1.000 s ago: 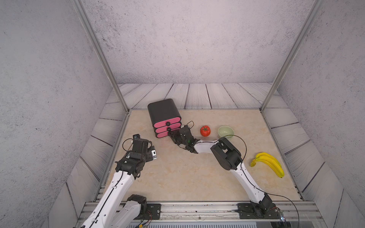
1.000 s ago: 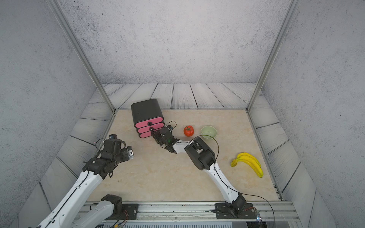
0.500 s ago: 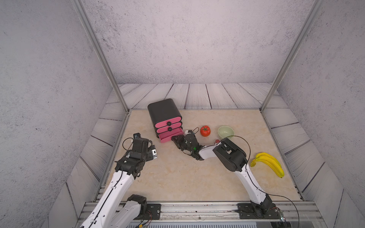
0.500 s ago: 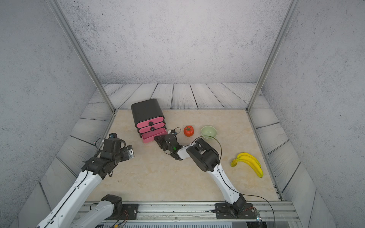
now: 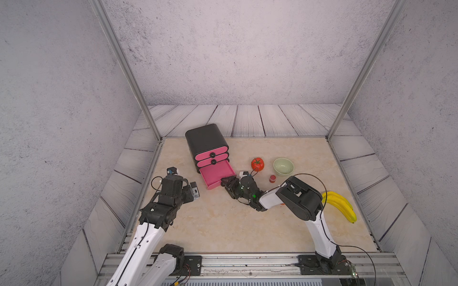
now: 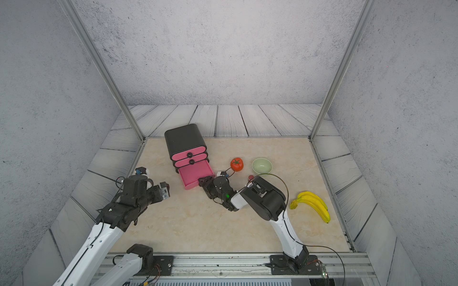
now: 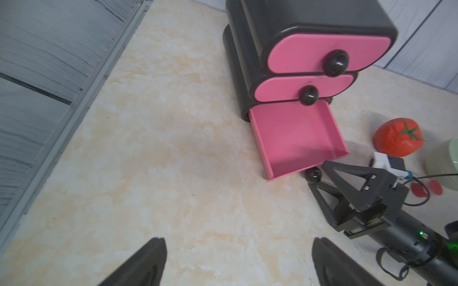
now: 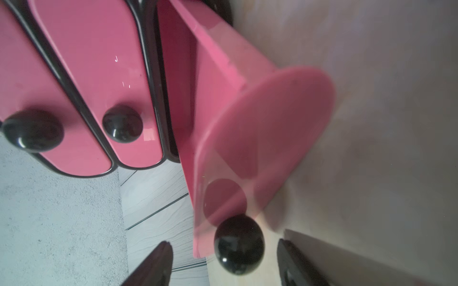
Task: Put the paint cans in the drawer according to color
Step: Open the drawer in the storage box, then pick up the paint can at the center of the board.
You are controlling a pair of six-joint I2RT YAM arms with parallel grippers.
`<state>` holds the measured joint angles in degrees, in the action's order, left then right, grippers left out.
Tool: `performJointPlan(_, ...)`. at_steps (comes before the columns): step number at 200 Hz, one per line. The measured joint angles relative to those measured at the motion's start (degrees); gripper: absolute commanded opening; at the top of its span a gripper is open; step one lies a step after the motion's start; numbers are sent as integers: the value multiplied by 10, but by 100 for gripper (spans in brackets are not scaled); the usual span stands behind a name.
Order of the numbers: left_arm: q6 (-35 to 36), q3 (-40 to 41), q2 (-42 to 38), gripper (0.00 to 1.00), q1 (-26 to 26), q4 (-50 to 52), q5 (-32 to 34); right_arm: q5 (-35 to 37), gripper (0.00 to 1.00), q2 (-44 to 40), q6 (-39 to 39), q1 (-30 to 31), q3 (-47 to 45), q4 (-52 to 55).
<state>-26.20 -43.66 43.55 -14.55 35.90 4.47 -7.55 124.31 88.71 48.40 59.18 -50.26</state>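
Chest (image 5: 207, 144) of three pink-fronted drawers stands on the worktop (image 5: 223, 222), toward its far left part, in both top views (image 6: 186, 141). Top and middle drawers are shut. Bottom drawer (image 5: 216, 174) stands drawn well out toward the robot. Its pink floor and side walls are exposed in the left wrist view (image 7: 295, 138).

Right fingers (image 5: 229, 180) sit low over the worktop at the front of that drawer. In the right wrist view the round black knob (image 8: 239, 245) lies between the right fingers (image 8: 153, 267) with a clear gap on either side, so they are released and grasp nothing. The left wrist view shows the same knob (image 7: 313, 174) just at the tips of the right fingers (image 7: 347, 173).

Left fingers (image 7: 148, 262) are spread wide with only bare worktop between them, released. The left arm is held over the left part of the worktop, apart from the chest.

Red paint can (image 5: 272, 178) stands upright on the worktop, outside the drawer. It is nearer the robot than the tomato (image 5: 257, 164) and the pale green bowl (image 5: 283, 167), and just beside the right arm. In a top view (image 6: 250, 177) that arm partly covers it. The left wrist view shows blurred red shapes in that area, and their number cannot be told. Bunch of bananas (image 5: 340, 205) lies well apart, near the right edge of the worktop.
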Motion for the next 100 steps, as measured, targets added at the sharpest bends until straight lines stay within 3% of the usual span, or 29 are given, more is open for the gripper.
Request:
performJointPlan(50, -32, 31, -24, 95, 0, -103, -160, -34, 71, -159, -80, -11, -113, 129)
performJointPlan(79, -95, 49, 17, 93, -3, -188, -257, -40, 72, -325, -236, -22, -134, 287)
performJointPlan(100, -129, 49, 73, 92, -27, -231, -299, 13, 73, -476, -383, -24, -131, 418)
